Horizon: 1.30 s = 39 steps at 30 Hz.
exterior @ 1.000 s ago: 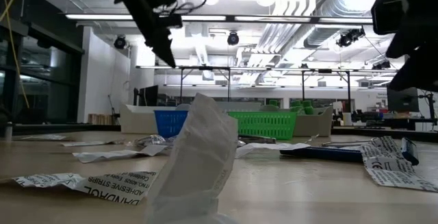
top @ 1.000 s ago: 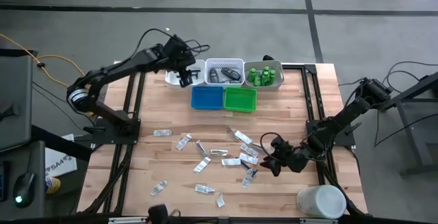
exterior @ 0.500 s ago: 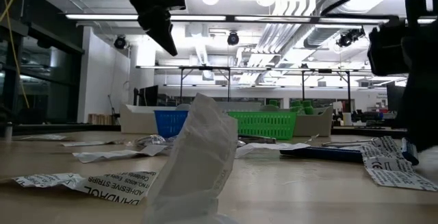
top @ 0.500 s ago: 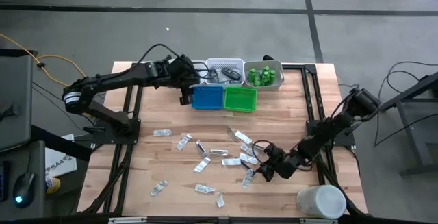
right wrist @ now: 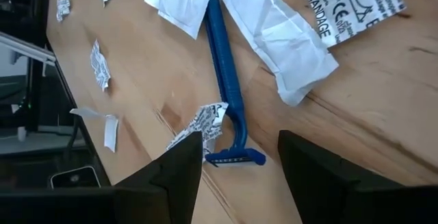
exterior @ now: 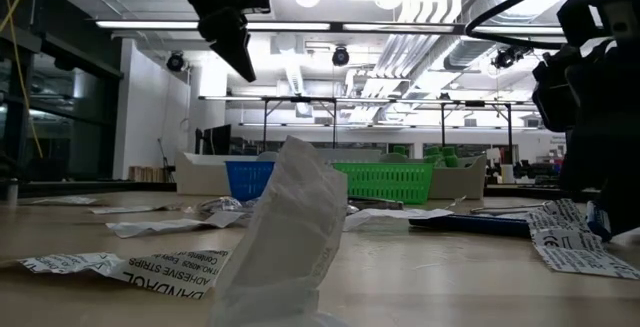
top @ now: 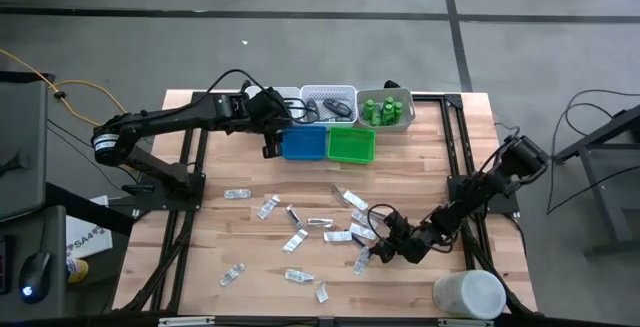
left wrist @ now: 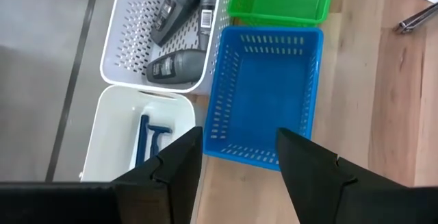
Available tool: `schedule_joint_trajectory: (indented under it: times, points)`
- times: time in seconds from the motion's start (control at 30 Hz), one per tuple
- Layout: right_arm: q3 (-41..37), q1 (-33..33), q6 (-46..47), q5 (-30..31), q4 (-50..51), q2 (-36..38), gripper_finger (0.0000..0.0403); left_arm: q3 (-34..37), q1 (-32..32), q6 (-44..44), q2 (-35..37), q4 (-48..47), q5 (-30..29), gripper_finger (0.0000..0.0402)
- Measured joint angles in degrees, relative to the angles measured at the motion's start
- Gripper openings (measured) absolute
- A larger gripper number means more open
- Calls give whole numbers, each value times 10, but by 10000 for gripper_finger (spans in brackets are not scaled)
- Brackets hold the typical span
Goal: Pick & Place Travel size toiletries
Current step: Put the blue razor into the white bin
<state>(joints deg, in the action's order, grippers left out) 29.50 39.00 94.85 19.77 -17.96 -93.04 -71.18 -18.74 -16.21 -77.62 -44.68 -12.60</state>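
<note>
High view: left gripper [top: 270,147] hangs empty by the blue tray [top: 303,143]; right gripper [top: 377,255] sits low among the scattered packets [top: 320,224].

Right wrist view: fingers spread, unladen, blue razor [right wrist: 224,66] just ahead. Pick step; next, straddle it and clamp.

A crumpled white packet [exterior: 285,232] blurs the low view's foreground, while scattered packets [top: 297,242] stay too small to read from above.
</note>
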Motion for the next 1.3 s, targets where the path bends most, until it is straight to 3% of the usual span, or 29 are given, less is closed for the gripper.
schedule_joint_trajectory:
  times: [0.5, 0.97, 1.3]
  points:
    - [0, -2, 20, -18, -4, 0, 185, 0, 0, -4, 0, -6, -2, 182]
    - [-1, -2, 15, -21, 2, -1, 67, 0, 0, -4, 0, -7, -2, 182]
    - [-1, -2, 9, -17, 1, -1, 53, 0, 0, -4, 0, -10, -2, 182]
